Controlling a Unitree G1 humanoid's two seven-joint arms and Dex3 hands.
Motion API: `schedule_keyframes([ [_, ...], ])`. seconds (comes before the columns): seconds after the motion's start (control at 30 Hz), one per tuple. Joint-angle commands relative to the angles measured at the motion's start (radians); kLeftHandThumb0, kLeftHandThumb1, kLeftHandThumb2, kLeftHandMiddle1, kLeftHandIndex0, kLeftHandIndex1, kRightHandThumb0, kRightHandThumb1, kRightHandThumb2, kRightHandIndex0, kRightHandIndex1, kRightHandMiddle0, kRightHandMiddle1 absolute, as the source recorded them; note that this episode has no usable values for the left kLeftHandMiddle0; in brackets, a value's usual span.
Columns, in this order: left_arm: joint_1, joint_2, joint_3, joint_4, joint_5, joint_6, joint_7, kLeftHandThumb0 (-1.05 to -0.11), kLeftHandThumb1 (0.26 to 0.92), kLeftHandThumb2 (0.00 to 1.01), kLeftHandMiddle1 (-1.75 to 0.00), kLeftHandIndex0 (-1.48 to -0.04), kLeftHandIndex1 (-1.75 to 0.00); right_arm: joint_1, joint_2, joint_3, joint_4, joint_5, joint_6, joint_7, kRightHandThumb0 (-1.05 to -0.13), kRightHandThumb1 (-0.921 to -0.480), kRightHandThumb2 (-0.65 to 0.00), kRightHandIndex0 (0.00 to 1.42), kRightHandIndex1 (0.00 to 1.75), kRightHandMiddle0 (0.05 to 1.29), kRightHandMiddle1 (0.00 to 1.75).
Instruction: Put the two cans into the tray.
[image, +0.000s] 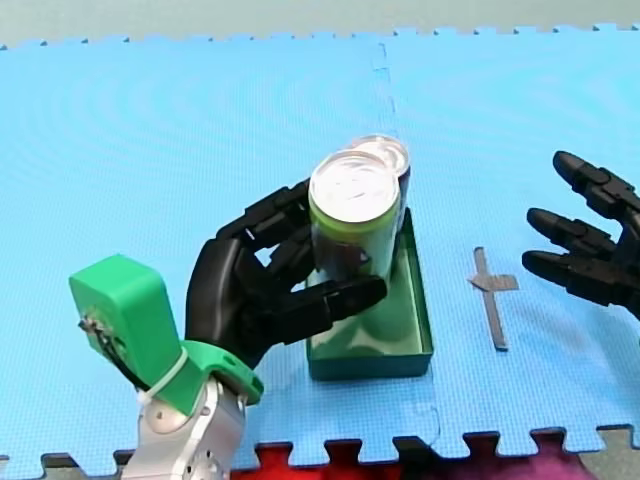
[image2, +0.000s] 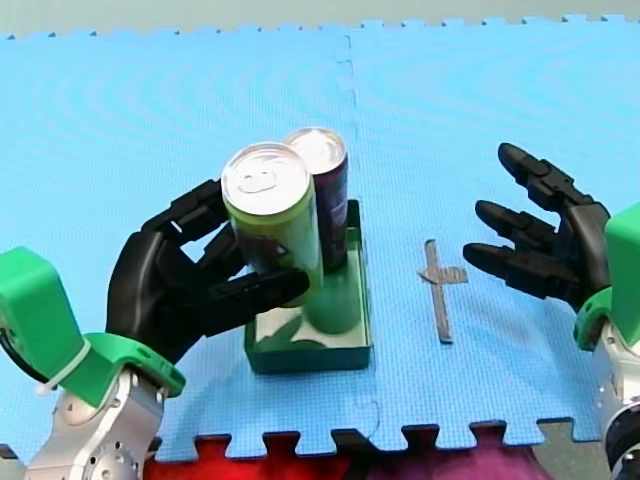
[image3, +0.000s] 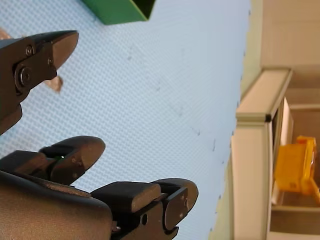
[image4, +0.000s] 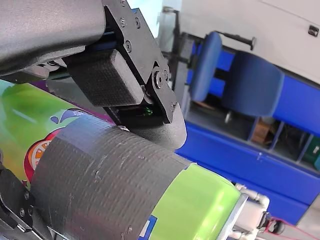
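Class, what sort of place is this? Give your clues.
Probably a robotics lab: a blue foam mat with a tape mark as work surface, blue chairs beyond. The left hand holds a can at the tray; the right hand is beside the tape mark.

The left hand (image2: 190, 285) grips, right hand (image2: 545, 250) empty.

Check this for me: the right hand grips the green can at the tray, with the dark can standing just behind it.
Wrong hand. The left hand, on the arm coming in from the left in the head views, grips the green can at the tray. The right hand holds nothing, beside the tape mark. The dark can does stand just behind.
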Motion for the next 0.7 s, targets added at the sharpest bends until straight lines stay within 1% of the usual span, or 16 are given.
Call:
schedule_keyframes([
  [0.0, -0.012, -0.005, 0.001, 0.001, 0.006, -0.01, 0.008, -0.399, 0.741, 0.0, 0.0, -1.28, 0.0, -0.001, -0.002, -0.001, -0.002, 0.002, -0.006, -0.001, -0.765, -0.714, -0.001, 0.51, 0.0, 0.36, 0.0],
  [0.17, -0.025, 0.002, 0.011, 0.029, 0.029, -0.019, 0.021, -0.396, 0.743, 0.0, 0.0, -1.27, 0.0, -0.003, -0.002, -0.002, -0.002, 0.003, -0.007, 0.0, -0.768, -0.715, -0.001, 0.51, 0.0, 0.36, 0.0],
  [0.3, -0.045, 0.005, 0.026, 0.093, 0.049, -0.073, 0.023, -0.394, 0.745, 0.0, 0.0, -1.27, 0.0, -0.003, -0.002, -0.008, -0.002, 0.009, -0.01, -0.002, -0.769, -0.714, 0.0, 0.51, 0.0, 0.36, 0.0],
  [0.43, -0.054, 0.003, 0.026, 0.118, 0.082, -0.117, 0.038, -0.392, 0.749, 0.0, 0.0, -1.26, 0.0, -0.002, -0.007, -0.013, -0.003, 0.012, -0.013, -0.001, -0.772, -0.713, 0.0, 0.51, 0.0, 0.36, 0.0],
  [0.67, -0.061, 0.005, 0.03, 0.129, 0.087, -0.124, 0.034, -0.39, 0.753, 0.0, 0.0, -1.26, 0.0, -0.004, -0.01, -0.016, -0.004, 0.014, -0.015, 0.003, -0.779, -0.711, 0.0, 0.51, 0.0, 0.36, 0.0],
])
